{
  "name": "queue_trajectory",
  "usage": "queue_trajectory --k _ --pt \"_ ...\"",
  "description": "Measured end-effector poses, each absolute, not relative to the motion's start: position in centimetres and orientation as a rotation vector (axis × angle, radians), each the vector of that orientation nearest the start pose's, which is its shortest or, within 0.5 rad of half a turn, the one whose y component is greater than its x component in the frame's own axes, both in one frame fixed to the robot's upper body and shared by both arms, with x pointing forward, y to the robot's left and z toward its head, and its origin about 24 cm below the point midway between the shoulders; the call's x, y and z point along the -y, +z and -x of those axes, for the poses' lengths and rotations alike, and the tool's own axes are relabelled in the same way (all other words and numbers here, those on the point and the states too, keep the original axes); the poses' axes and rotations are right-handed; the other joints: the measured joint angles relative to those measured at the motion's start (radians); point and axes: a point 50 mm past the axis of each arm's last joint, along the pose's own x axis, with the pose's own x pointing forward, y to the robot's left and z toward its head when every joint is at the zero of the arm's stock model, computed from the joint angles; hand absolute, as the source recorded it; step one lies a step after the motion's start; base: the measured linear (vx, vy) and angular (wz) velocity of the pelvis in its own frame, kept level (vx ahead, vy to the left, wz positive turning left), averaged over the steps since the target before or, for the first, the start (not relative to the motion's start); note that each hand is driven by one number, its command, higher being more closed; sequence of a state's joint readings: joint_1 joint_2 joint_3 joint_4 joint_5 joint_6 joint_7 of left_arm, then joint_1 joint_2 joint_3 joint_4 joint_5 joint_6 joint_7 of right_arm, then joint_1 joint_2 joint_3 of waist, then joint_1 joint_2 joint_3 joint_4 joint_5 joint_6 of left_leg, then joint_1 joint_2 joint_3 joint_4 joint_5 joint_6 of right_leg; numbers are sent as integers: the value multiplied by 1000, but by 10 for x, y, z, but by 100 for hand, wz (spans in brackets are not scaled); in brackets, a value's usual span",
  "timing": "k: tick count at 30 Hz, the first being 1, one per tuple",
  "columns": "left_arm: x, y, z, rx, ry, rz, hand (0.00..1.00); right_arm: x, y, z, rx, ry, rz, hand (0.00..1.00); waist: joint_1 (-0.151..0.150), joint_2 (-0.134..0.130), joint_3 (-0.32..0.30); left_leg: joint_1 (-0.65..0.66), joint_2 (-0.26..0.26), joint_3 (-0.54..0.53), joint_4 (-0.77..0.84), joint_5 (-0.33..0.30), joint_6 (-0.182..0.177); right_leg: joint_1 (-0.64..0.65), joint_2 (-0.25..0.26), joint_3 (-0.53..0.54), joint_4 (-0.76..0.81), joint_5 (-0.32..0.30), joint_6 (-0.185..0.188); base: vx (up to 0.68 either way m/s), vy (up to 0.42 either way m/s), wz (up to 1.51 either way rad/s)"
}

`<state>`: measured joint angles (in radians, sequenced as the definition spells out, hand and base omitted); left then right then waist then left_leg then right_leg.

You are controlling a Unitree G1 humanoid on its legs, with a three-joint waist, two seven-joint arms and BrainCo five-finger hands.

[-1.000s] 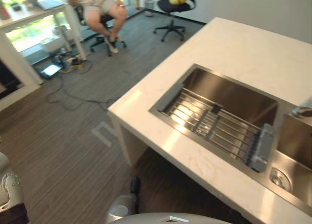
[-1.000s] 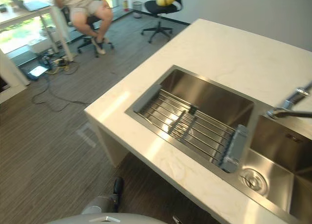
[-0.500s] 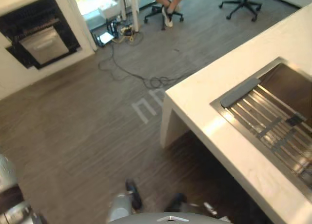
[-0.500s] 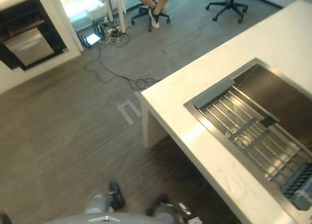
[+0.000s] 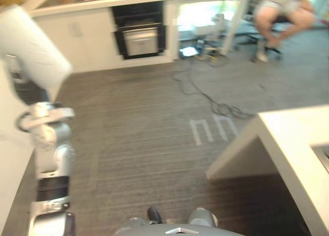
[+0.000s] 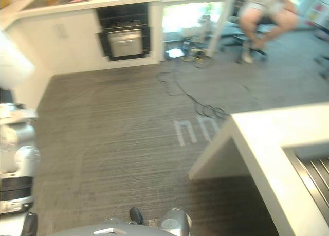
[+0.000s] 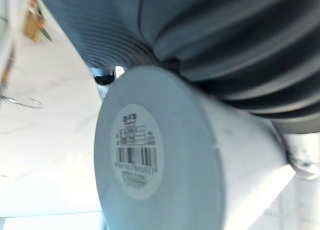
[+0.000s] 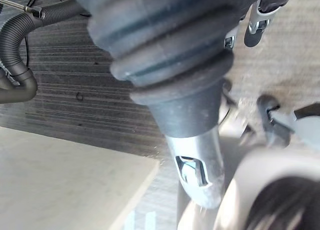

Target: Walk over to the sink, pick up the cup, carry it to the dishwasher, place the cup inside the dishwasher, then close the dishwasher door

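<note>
A white cup (image 7: 165, 160) with a barcode label on its base sits under the dark ribbed cover of my left hand (image 7: 295, 162), which is curled round it. In the left eye view the cup (image 5: 31, 46) is raised at the far left, above my left forearm. The dishwasher (image 5: 140, 34) is a dark open cavity in the white cabinets across the floor, with its silver door (image 6: 123, 42) down. My right hand (image 8: 257, 17) hangs over the floor beside the counter corner (image 8: 75, 175), fingers relaxed and holding nothing.
The white island counter (image 5: 290, 143) with the sink's edge (image 6: 308, 166) juts in at the right. A pale counter edge (image 5: 10, 164) lies close on the left. Cables (image 5: 205, 89) trail over the floor. A person (image 5: 280, 12) sits on a chair at the far right.
The camera has swung left, away from the sink. The dishwasher now lies ahead across the floor, and my left arm with the raised cup has come into view at the left.
</note>
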<state>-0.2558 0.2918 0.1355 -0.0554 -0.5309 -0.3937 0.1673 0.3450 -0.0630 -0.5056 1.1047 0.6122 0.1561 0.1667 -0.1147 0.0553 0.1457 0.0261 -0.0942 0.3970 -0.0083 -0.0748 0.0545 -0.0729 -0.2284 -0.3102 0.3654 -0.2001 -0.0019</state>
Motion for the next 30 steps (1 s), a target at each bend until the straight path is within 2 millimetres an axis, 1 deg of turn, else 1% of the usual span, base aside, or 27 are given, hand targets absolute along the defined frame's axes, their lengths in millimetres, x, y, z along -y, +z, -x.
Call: queue_trajectory --k 1,2,3,4,5,6,7,8,9,10,11,12,13,14,15,16,17,23,24,26,28,30 --pt "-227 165 -272 699 210 301 100 205 -170 50 -1229 -871 -887 0 -5 -40 -7 4 -30 -12 29 -8 14 -4 -24 58 -31 12 8 53 -9 228" --pt "-218 165 -273 702 187 285 100 195 -170 59 -1264 -862 -896 0 -10 -71 2 -62 13 -117 289 -105 95 -11 -27 117 23 38 124 60 66 155" --pt "-213 159 -273 678 192 290 100 196 -170 60 -1271 -858 -882 0 9 -67 12 -62 24 -147 290 -136 54 2 -7 186 21 41 119 45 105 124" --pt "-211 156 -273 666 198 298 100 198 -170 60 -1264 -847 -875 0 17 -72 6 -47 19 -150 258 -123 40 6 -3 199 -2 51 109 36 182 42" --pt "-206 157 -274 662 192 303 100 200 -169 57 -1252 -819 -857 0 30 -69 -4 -40 15 -156 209 -102 28 11 9 224 -56 75 113 66 129 18" --pt "-203 160 -276 668 186 284 100 202 -169 51 -1237 -783 -833 0 32 -84 -16 -31 13 -166 177 -82 26 31 17 214 -122 103 117 70 73 17" --pt "-200 161 -277 663 182 274 100 202 -170 49 -1236 -764 -820 0 31 -89 -19 -28 12 -175 171 -71 33 50 24 212 -154 119 112 101 15 23" --pt "-195 162 -281 641 175 259 100 203 -170 43 -1241 -707 -778 0 29 -100 -26 -15 13 -185 161 -53 45 91 29 194 -210 135 116 112 -22 29" --pt "-187 161 -283 621 153 239 100 203 -170 36 -1247 -641 -739 0 28 -101 -26 -9 13 -201 156 -49 46 121 38 183 -246 149 121 108 -32 31" --pt "-184 160 -284 612 147 231 100 203 -170 32 -1247 -613 -718 0 26 -100 -26 -5 13 -207 152 -45 45 131 43 176 -256 151 120 91 -51 29" --pt "-180 159 -285 598 142 208 100 205 -170 22 -1243 -561 -681 0 25 -105 -30 6 13 -215 133 -33 41 145 45 159 -269 152 119 49 -78 25" --pt "-179 157 -285 583 147 202 100 208 -170 11 -1227 -515 -658 0 26 -96 -32 12 14 -226 111 -19 36 147 52 154 -272 152 118 37 -68 24" --pt "-179 157 -286 579 151 202 100 209 -169 5 -1216 -496 -646 0 26 -90 -33 14 15 -232 100 -10 35 147 54 149 -272 152 118 8 -95 27" --pt "-180 156 -286 571 157 202 100 213 -168 -7 -1192 -456 -625 0 27 -80 -33 19 17 -244 73 9 20 147 57 134 -273 151 116 -11 -72 23" --pt "-180 155 -286 565 158 201 100 214 -167 -13 -1188 -437 -616 0 29 -77 -35 24 18 -249 56 21 18 147 60 131 -273 150 114 -17 -91 27" --pt "-181 152 -286 553 161 198 100 217 -166 -22 -1190 -402 -594 0 32 -71 -39 35 25 -260 24 40 13 148 69 124 -273 146 108 -14 -37 14" --pt "-183 138 -279 514 136 136 100 207 -166 -31 -1298 -241 -562 0 25 -87 -64 51 104 -225 -78 120 -45 174 139 77 -356 186 66 -6 -19 10" --pt "-183 138 -279 515 137 137 100 208 -167 -30 -1301 -247 -565 0 23 -86 -64 60 106 -226 -78 123 -49 175 143 77 -358 185 65 0 0 -1" --pt "-184 138 -279 514 130 138 100 208 -167 -25 -1301 -274 -593 0 23 -84 -65 62 106 -224 -78 123 -49 176 144 77 -358 185 64 0 0 -4" --pt "-188 136 -280 499 123 150 100 207 -168 -22 -1292 -304 -629 0 23 -81 -67 65 106 -223 -79 123 -50 179 144 77 -360 185 63 0 0 -2" --pt "-197 123 -281 425 135 191 100 205 -168 -23 -1237 -361 -690 0 20 -76 -68 72 105 -219 -79 122 -50 183 144 80 -361 186 62 -2 1 -4" --pt "-203 104 -279 333 147 217 100 202 -169 -19 -1199 -413 -732 0 18 -73 -68 86 104 -216 -79 116 -51 201 143 80 -369 186 62 -8 11 -4"
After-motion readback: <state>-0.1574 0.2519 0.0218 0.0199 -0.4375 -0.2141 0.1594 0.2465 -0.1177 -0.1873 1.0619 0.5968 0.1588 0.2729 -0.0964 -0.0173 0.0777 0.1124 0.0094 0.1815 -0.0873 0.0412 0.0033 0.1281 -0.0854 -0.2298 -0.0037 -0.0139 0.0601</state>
